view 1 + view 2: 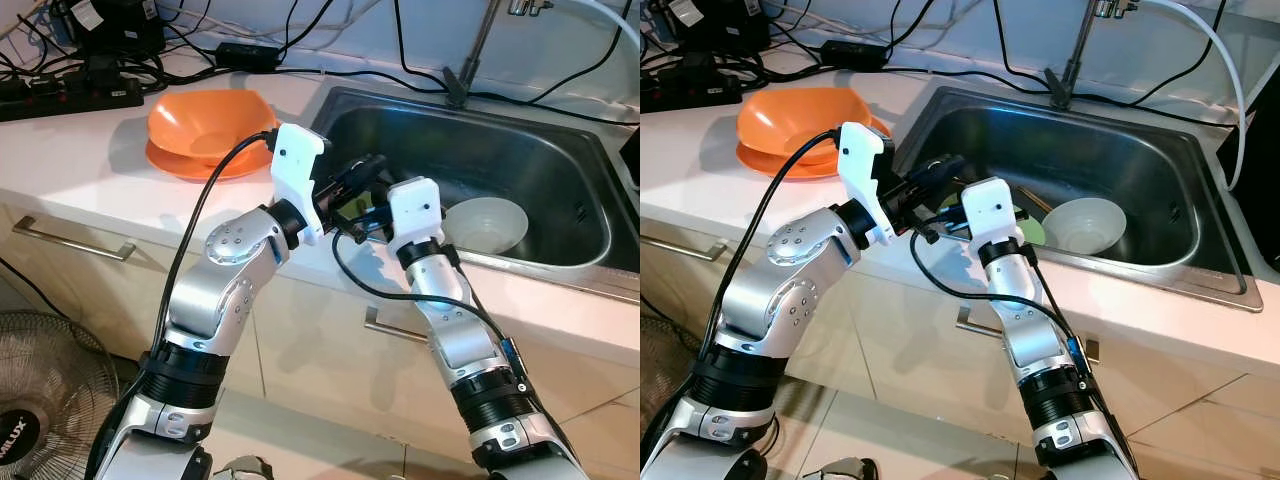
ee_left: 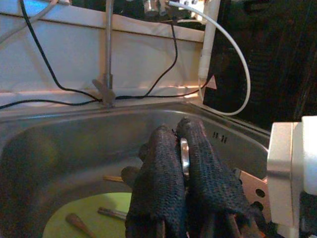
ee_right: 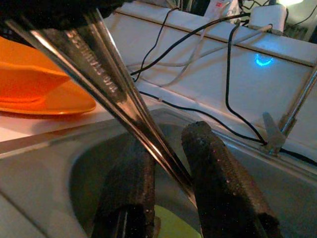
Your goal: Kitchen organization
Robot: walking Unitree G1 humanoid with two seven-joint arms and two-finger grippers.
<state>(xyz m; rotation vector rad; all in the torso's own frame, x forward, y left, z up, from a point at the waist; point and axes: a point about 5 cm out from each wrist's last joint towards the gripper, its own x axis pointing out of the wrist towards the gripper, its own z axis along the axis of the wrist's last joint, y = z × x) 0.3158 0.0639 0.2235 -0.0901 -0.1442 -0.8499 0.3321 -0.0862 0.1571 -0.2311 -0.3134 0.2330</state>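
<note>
Both claws meet over the steel sink (image 1: 560, 190): left claw (image 2: 183, 163) clamped on thin steel cutlery (image 3: 99, 74) (right claw's (image 3: 166, 168) fingers apart around it), which might slip mid-handover.

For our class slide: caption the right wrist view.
Right gripper astride a steel utensil over the sink, orange bowl behind.

A steel utensil (image 3: 106, 79), its handle stamped with lettering, slants across the sink's near-left corner. In the sink (image 1: 560, 190) lie a white bowl (image 1: 487, 222) at three o'clock and a green plate (image 2: 84, 213) carrying cutlery (image 2: 111, 213). Stacked orange bowls (image 1: 208, 128) sit on the surface at nine o'clock.
</note>
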